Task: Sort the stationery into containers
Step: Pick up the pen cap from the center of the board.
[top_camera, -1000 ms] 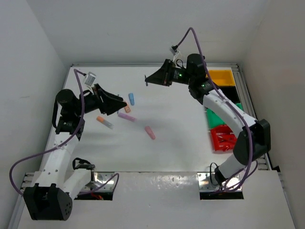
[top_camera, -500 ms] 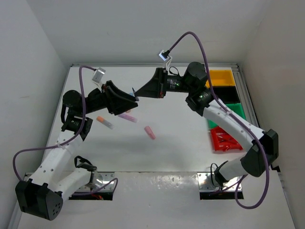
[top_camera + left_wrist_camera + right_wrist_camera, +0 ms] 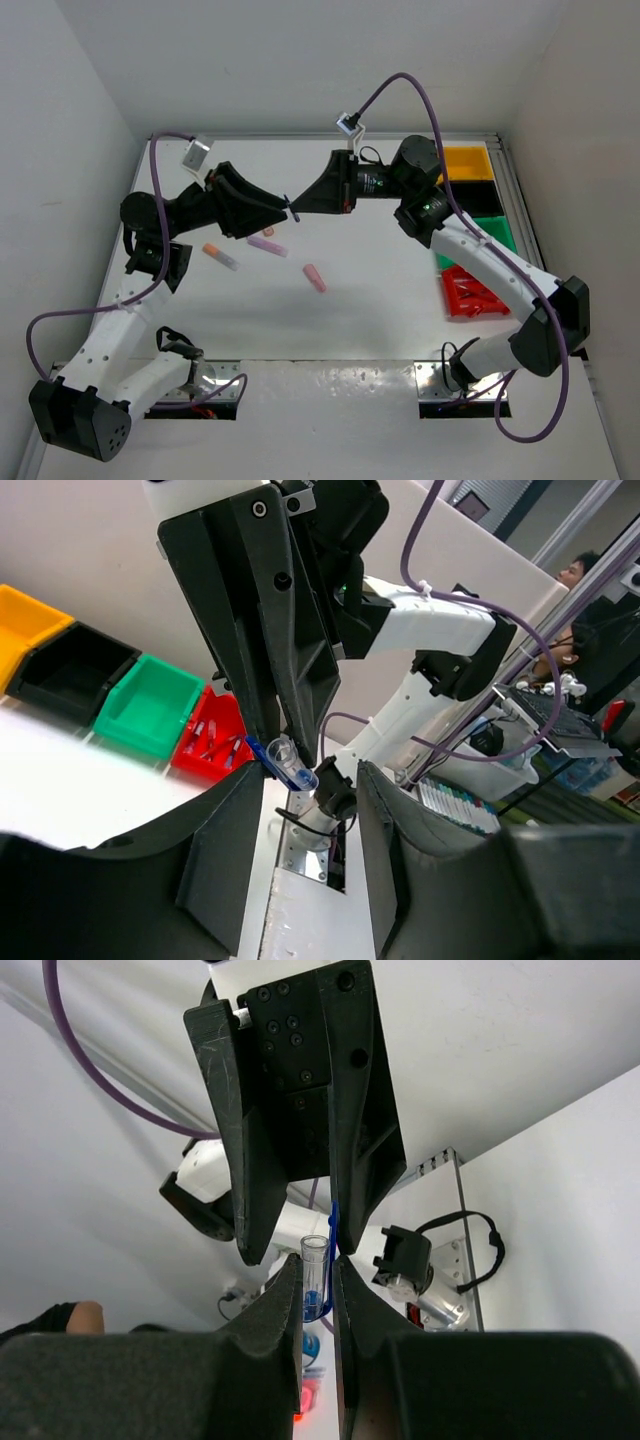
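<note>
Blue pen (image 3: 314, 1290), clear cap: pinched tight in the right claw (image 3: 317, 1262), mid-air, upper centre of the overhead frame. Left claw (image 3: 308, 772): fingers parted either side of the pen, no grip. Left wrist view gives yellow bin (image 3: 20, 620), black bin (image 3: 75, 670), green bin (image 3: 150, 705) and red bin (image 3: 215, 742) in a row at left. Only the overhead shows the pink marker (image 3: 315, 278) on the tabletop (image 3: 380, 290).

bins (image 3: 468, 163) right of markers (image 3: 315, 278)

Arms reach inward, wrists nose to nose; right gripper (image 3: 315, 1272) pinches blue pen (image 3: 283, 764), left gripper (image 3: 308, 780) jaws parted around it.
</note>
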### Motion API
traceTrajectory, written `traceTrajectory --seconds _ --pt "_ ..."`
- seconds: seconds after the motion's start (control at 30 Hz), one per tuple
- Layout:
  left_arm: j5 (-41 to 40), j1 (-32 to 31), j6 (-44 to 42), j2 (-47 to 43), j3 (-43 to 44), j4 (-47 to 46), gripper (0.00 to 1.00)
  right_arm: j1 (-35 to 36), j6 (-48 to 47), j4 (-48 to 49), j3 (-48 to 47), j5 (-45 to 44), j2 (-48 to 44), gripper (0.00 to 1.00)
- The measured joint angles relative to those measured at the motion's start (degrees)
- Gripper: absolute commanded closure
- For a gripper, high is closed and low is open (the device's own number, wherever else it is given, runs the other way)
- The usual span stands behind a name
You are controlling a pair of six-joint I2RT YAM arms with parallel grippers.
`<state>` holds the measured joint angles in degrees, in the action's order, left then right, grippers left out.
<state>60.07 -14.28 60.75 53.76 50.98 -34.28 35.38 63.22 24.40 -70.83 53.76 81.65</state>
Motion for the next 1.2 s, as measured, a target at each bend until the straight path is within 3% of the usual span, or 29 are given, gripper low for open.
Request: traceTrajectory --seconds 0.3,1.2 --pt "-0.1 0.0 0.8 0.0 0.3 0.1 0.62 0.0 0.0 0.0 0.0 1.0 -0.4 1.0" --pt "-2.3 -0.3 -3.2 1.4 2.1 5.7 0.73 0.8 -0.7 -1.3 2.1 1.8 -1.8 1.0"
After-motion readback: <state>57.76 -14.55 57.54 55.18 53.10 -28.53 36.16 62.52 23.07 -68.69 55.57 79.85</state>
